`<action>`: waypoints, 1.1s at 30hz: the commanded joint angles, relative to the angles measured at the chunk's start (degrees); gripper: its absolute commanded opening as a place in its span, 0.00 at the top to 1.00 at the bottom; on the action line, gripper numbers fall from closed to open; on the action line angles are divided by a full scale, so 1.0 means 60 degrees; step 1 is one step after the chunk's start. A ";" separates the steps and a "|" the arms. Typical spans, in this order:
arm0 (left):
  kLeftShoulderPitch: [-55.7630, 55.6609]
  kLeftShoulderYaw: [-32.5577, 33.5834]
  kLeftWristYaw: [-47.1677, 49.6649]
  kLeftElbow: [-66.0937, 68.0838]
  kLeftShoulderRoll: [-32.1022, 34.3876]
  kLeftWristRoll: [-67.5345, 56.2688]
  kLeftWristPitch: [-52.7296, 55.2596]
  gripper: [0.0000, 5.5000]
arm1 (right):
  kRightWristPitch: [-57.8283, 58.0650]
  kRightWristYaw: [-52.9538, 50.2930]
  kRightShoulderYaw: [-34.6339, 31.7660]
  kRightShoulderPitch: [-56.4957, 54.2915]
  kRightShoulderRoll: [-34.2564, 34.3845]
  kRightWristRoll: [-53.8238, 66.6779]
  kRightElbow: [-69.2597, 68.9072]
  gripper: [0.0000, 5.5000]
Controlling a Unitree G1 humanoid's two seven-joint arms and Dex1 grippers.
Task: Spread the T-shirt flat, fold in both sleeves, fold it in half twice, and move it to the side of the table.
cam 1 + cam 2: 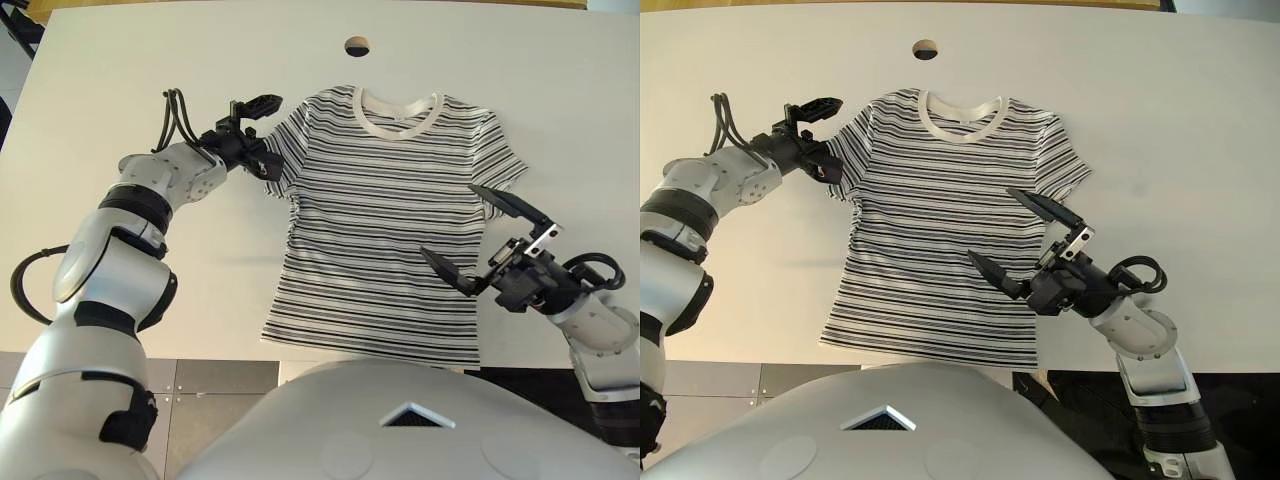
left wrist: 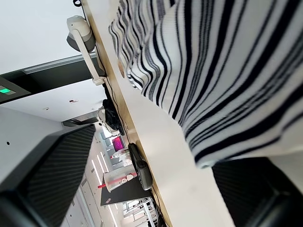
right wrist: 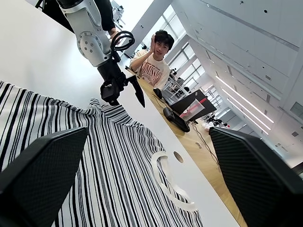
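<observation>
The table is white, smooth and matt, with a straight near edge. The T-shirt lies flat in the middle of the table, front side up. Its collar points to the far edge and its hem lies along the near edge. The cloth is a soft knit with thin black and white stripes, and the round collar is a plain white rib. Both short sleeves are spread out to the sides, and the cloth has a few light wrinkles.

The left arm is bent at the elbow, and its forearm reaches over the table from the left edge side. The left gripper is at the hem of the sleeve on that side. Its two dark fingers are spread, one above the sleeve hem and one touching the cloth low.

The right forearm comes up from the near right corner with the wrist tilted. The right gripper hangs over the shirt, below the other sleeve. Its long black fingers have a woven pattern and stand wide apart, holding nothing.

A small round hole is in the table, near the far edge, just beyond the collar.
</observation>
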 commanded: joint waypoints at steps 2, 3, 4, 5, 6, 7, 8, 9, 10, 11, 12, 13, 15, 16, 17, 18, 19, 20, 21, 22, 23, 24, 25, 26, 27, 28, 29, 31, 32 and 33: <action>0.0666 -0.0626 -0.0692 0.0094 0.0005 0.0348 -0.0140 0.39 | 0.0004 0.0099 0.0067 -0.0090 0.0048 -0.0044 0.0131 0.14; 0.0722 -0.0688 -0.0745 0.0034 0.0039 0.0344 -0.0215 0.42 | -0.0005 0.0106 0.0067 -0.0102 0.0056 -0.0038 0.0157 0.14; 0.0797 -0.0718 -0.0821 -0.0064 0.0080 0.0305 -0.0308 0.45 | -0.0030 0.0110 0.0068 -0.0102 0.0066 -0.0040 0.0193 0.14; 0.0861 -0.0729 -0.0883 -0.0139 0.0114 0.0258 -0.0383 0.48 | -0.0041 0.0119 0.0074 -0.0106 0.0076 -0.0038 0.0222 0.14; 0.0906 -0.0732 -0.0921 -0.0187 0.0129 0.0221 -0.0404 0.50 | -0.0065 0.0122 0.0078 -0.0091 0.0089 -0.0037 0.0250 0.14; 0.0927 -0.0728 -0.0948 -0.0201 0.0139 0.0193 -0.0389 0.53 | -0.0069 0.0126 0.0089 -0.0094 0.0105 -0.0038 0.0271 0.14; 0.0933 -0.0729 -0.0957 -0.0169 0.0143 0.0192 -0.0302 0.57 | -0.0066 0.0133 0.0105 -0.0107 0.0120 -0.0043 0.0292 0.14; 0.0935 -0.0733 -0.0958 -0.0135 0.0146 0.0189 -0.0207 0.59 | -0.0067 0.0139 0.0115 -0.0119 0.0131 -0.0050 0.0308 0.14; 0.0940 -0.0737 -0.0946 -0.0098 0.0159 0.0184 -0.0137 0.63 | -0.0069 0.0150 0.0119 -0.0118 0.0133 -0.0038 0.0313 0.14; 0.0947 -0.0748 -0.0949 -0.0076 0.0174 0.0163 -0.0095 0.67 | -0.0092 0.0157 0.0122 -0.0106 0.0139 -0.0038 0.0334 0.14; 0.0954 -0.0761 -0.0954 -0.0066 0.0186 0.0134 -0.0082 0.70 | -0.0108 0.0162 0.0121 -0.0093 0.0144 -0.0034 0.0351 0.14; 0.0956 -0.0773 -0.0962 -0.0060 0.0194 0.0107 -0.0075 0.73 | -0.0120 0.0164 0.0120 -0.0084 0.0150 -0.0030 0.0362 0.14; 0.0957 -0.0764 -0.0975 -0.0048 0.0194 0.0059 -0.0025 0.80 | -0.0117 0.0175 0.0137 -0.0073 0.0159 -0.0005 0.0332 0.14; 0.0949 -0.0754 -0.0958 -0.0016 0.0179 0.0046 0.0030 0.82 | -0.0120 0.0178 0.0146 -0.0070 0.0165 0.0004 0.0326 0.14; 0.0940 -0.0747 -0.0941 0.0012 0.0161 0.0040 0.0079 0.86 | -0.0125 0.0182 0.0154 -0.0067 0.0172 0.0022 0.0326 0.14; 0.0959 -0.0725 -0.0924 0.0027 0.0160 0.0016 0.0124 0.86 | -0.0121 0.0202 0.0180 -0.0088 0.0172 0.0043 0.0330 0.14; 0.0973 -0.0711 -0.0917 0.0039 0.0150 -0.0009 0.0165 0.89 | -0.0118 0.0217 0.0199 -0.0104 0.0172 0.0061 0.0334 0.14; 0.0988 -0.0706 -0.0916 0.0043 0.0134 -0.0028 0.0197 0.91 | -0.0107 0.0227 0.0211 -0.0112 0.0169 0.0083 0.0322 0.14; 0.0996 -0.0705 -0.0916 0.0045 0.0118 -0.0042 0.0219 0.93 | -0.0094 0.0233 0.0217 -0.0115 0.0167 0.0102 0.0306 0.14; 0.1022 -0.0689 -0.0889 0.0035 0.0111 -0.0068 0.0246 0.96 | -0.0088 0.0255 0.0246 -0.0143 0.0167 0.0137 0.0313 0.14; 0.1043 -0.0660 -0.0852 0.0010 0.0102 -0.0101 0.0273 0.98 | -0.0086 0.0270 0.0272 -0.0164 0.0169 0.0178 0.0315 0.14; 0.1072 -0.0624 -0.0795 -0.0040 0.0125 -0.0135 0.0288 0.98 | -0.0068 0.0286 0.0299 -0.0189 0.0179 0.0227 0.0301 0.14; 0.1096 -0.0583 -0.0735 -0.0095 0.0150 -0.0175 0.0296 0.98 | -0.0053 0.0298 0.0314 -0.0206 0.0187 0.0263 0.0286 0.14; 0.1137 -0.0496 -0.0652 -0.0204 0.0203 -0.0256 0.0287 0.98 | -0.0035 0.0288 0.0322 -0.0215 0.0217 0.0328 0.0273 0.14; 0.1186 -0.0403 -0.0572 -0.0326 0.0256 -0.0348 0.0251 0.98 | -0.0008 0.0271 0.0322 -0.0234 0.0248 0.0388 0.0274 0.14; 0.1274 -0.0285 -0.0447 -0.0500 0.0323 -0.0456 0.0219 0.98 | 0.0018 0.0253 0.0323 -0.0279 0.0272 0.0419 0.0289 0.14; 0.1377 -0.0156 -0.0370 -0.0702 0.0380 -0.0575 0.0172 0.98 | 0.0046 0.0232 0.0315 -0.0323 0.0301 0.0454 0.0309 0.14; 0.1720 0.0152 -0.0156 -0.1348 0.0549 -0.0839 0.0178 0.98 | 0.0096 0.0215 0.0302 -0.0455 0.0358 0.0550 0.0379 0.14; 0.1877 0.0286 -0.0072 -0.1622 0.0578 -0.0955 0.0200 0.98 | 0.0107 0.0213 0.0294 -0.0498 0.0384 0.0586 0.0412 0.14; 0.2051 0.0482 -0.0017 -0.1952 0.0569 -0.1138 0.0255 0.98 | 0.0103 0.0224 0.0301 -0.0546 0.0412 0.0605 0.0469 0.14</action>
